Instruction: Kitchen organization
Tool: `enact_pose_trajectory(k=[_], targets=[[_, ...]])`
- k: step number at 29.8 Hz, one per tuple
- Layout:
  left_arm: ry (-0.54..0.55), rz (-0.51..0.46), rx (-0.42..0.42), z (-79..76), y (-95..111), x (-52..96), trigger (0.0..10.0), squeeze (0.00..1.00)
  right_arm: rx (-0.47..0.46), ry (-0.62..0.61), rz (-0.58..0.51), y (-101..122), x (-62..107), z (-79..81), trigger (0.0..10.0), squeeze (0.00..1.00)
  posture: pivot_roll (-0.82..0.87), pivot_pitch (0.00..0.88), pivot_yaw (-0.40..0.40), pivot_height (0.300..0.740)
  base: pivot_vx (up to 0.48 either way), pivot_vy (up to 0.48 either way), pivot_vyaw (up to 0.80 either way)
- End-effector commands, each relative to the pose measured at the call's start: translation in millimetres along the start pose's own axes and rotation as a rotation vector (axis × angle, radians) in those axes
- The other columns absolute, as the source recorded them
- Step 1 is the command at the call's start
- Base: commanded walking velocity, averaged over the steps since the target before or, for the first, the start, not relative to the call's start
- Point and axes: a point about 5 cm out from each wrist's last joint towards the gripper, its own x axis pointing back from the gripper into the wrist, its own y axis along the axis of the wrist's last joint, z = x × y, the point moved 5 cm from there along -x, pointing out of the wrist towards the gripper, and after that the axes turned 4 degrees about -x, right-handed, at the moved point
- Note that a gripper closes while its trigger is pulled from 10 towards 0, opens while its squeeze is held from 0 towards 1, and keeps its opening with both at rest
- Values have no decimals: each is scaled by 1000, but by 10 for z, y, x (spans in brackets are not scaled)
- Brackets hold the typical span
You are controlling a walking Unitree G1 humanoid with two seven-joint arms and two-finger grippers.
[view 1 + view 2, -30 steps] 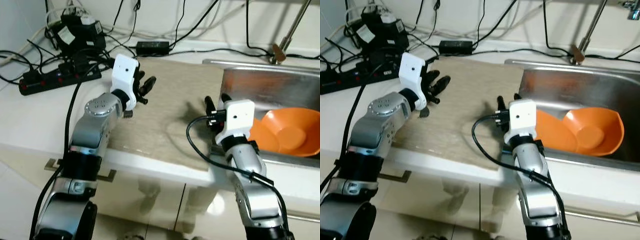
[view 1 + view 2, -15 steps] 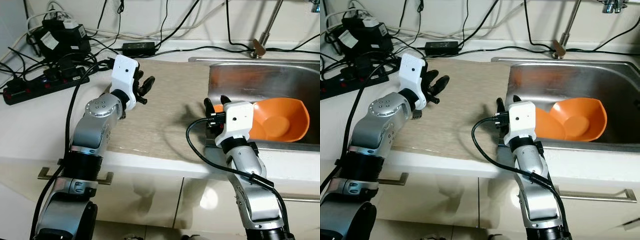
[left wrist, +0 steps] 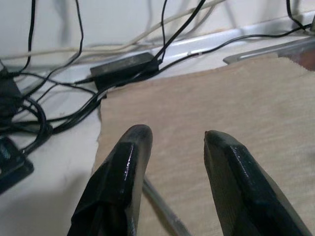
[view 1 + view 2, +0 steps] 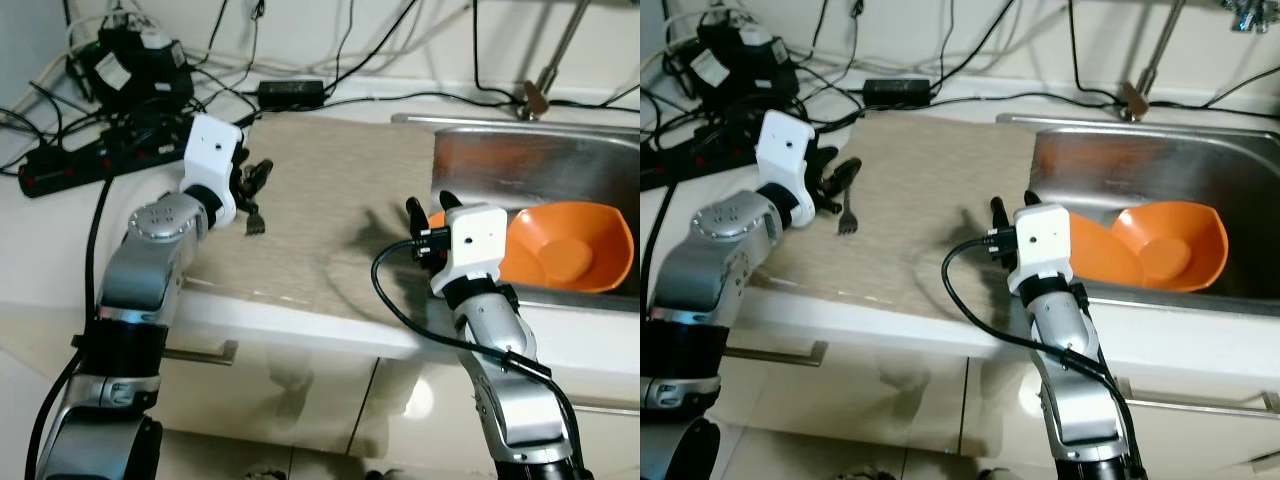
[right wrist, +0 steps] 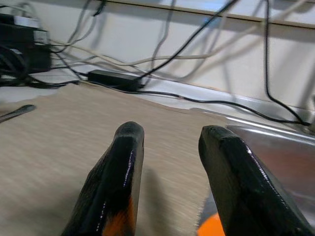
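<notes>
Beige cloth, a woven mat [image 4: 330, 210], covers the counter beside the shiny metal sink [image 4: 520, 160]. Since the last picture my left gripper [image 4: 250, 185] has slid toward the mat's left edge, and a small fork [image 4: 848, 212] now shows on the mat just beside it, prongs pointing toward me. Before, the gripper hid most of that spot, so I could see only the fork's prongs.

My left wrist camera shows two fat black fingers [image 3: 123, 167] set apart with a gap between them, holding nothing. A thin silver handle runs under them (I think it is the fork, but I cannot be sure).

My right gripper [image 4: 428, 212] hangs at the sink's near left corner, about where it was a moment ago. Its two rounded black fingers [image 5: 118, 177] are spread apart too, with nothing between them.

Two orange bowls [image 4: 565, 245] sit in the sink, smooth and round like plastic, one tucked partly behind my right wrist. They have not moved in the sink.

Black cables [image 4: 90, 110] lie tangled at the back left of the white counter, next to a long power strip [image 4: 60, 170] and a flat black power brick [image 4: 290, 90].
</notes>
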Motion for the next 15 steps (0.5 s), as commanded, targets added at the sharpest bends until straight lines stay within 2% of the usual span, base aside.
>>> enact_pose_trajectory(k=[1, 6, 7, 14, 15], targets=[[-10, 53, 9, -16, -135, 24, 10000, 0, 1, 22, 2, 8, -24, 19, 10000, 0, -13, 0, -16, 732, 0, 0, 0], [-8, 58, 11, -17, -102, 82, 10000, 0, 8, 37, 4, 7, -38, 12, 10000, 0, -3, 0, -29, 732, 0, 0, 0], [-8, 51, 16, -23, -79, 109, 10000, 1000, 10, 46, 9, -9, -32, 28, 10000, 0, 3, 0, -39, 732, 0, 0, 0], [-11, 49, 17, -68, -94, 103, 10000, 1000, 14, 56, 2, 5, -60, 31, 10000, 0, 3, 0, -43, 732, 0, 0, 0], [-18, 54, 8, -88, -98, 83, 10000, 0, 15, 52, -4, 19, -72, 21, 10000, 0, -3, 0, -35, 732, 0, 0, 0]])
